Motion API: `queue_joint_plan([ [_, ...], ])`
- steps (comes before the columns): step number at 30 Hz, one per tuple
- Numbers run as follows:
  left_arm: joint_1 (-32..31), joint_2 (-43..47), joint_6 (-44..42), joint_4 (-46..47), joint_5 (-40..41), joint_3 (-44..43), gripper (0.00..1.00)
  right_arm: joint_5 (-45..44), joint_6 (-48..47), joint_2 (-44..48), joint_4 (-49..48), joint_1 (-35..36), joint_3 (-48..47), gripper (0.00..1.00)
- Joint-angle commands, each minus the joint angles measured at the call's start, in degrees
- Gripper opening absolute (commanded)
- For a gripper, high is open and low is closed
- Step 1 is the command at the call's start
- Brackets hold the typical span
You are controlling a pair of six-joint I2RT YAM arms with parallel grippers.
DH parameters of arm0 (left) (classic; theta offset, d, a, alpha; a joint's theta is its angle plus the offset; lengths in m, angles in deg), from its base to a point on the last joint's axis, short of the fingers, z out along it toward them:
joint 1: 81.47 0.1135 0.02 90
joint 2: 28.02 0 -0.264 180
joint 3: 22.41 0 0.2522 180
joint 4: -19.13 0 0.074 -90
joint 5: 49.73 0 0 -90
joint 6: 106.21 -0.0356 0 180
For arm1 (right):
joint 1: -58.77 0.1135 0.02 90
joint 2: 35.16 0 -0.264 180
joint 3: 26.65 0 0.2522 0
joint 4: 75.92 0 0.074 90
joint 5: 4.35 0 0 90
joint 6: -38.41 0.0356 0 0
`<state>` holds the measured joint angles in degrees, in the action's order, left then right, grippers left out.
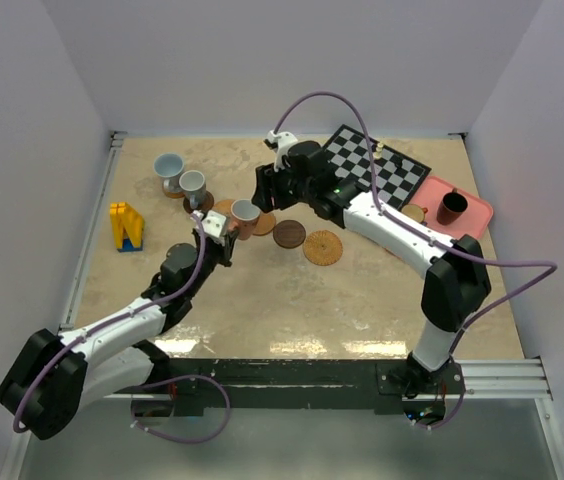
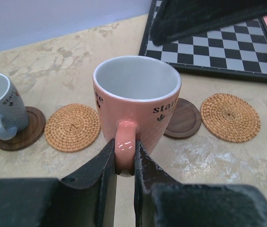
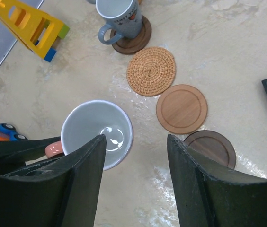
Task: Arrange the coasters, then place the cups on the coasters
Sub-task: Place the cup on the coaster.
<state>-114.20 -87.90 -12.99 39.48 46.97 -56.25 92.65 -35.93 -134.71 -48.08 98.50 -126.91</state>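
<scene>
Cup (image 2: 137,94) in pink is upright, mouth up, handle facing my left gripper (image 2: 124,163), which clamps it; right gripper (image 3: 136,142) gapes above.

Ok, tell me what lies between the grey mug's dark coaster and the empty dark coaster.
Two empty coasters: a woven coaster, then a smooth tan coaster. The right wrist view shows the row clearly.

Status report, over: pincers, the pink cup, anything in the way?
Left pincer shut on handle of pink cup. Right pincer open, hovering over the cup, crowding it. Wood coaster beside it bare.
</scene>
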Motion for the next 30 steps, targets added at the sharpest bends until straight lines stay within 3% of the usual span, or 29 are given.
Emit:
queue_joint_plan([
  [1,-1.10,2.40,-1.29,12.65,5.69,1.18,0.00,-1.56,1.04,-2.49,1.29,0.97,-3.94,0.56],
  [9,-2.51,1.61,-2.96,15.46,7.71,2.59,0.00,-0.68,1.13,-7.67,2.70,2.72,-8.07,0.47],
  [17,-3.92,-0.59,-6.47,16.78,7.98,2.59,0.00,2.92,2.27,-10.23,1.73,2.90,-9.48,0.15],
  [19,-4.10,-1.20,-6.48,16.61,7.72,2.32,0.00,2.67,2.27,-10.40,1.47,2.90,-9.74,0.03],
  [22,-4.27,-1.99,-5.16,13.63,6.93,0.75,0.00,0.56,2.27,-10.23,0.51,2.81,-9.92,0.00],
  [23,-4.18,-2.17,-4.37,10.57,6.75,-0.74,0.09,-0.93,2.27,-9.79,-0.02,2.90,-10.09,0.00],
  [24,-4.27,-2.43,-3.67,7.32,6.66,-2.49,0.28,-3.12,2.36,-9.35,-0.46,2.90,-10.27,0.00],
  [25,-4.18,-2.52,-2.01,4.59,6.31,-3.90,0.55,-5.05,2.18,-8.83,-0.72,2.90,-10.44,0.00],
  [26,-4.18,-2.26,-0.95,1.78,6.05,-5.22,0.93,-6.64,2.09,-8.30,-1.16,2.90,-10.44,0.00],
  [27,-4.27,-1.57,0.02,-0.25,5.87,-6.19,1.00,-8.13,1.66,-7.86,-1.86,2.81,-10.44,0.00],
  [30,-4.18,2.55,1.34,-7.01,2.46,-8.74,1.00,-13.58,-2.02,-7.85,-1.78,2.81,-12.81,0.00],
])
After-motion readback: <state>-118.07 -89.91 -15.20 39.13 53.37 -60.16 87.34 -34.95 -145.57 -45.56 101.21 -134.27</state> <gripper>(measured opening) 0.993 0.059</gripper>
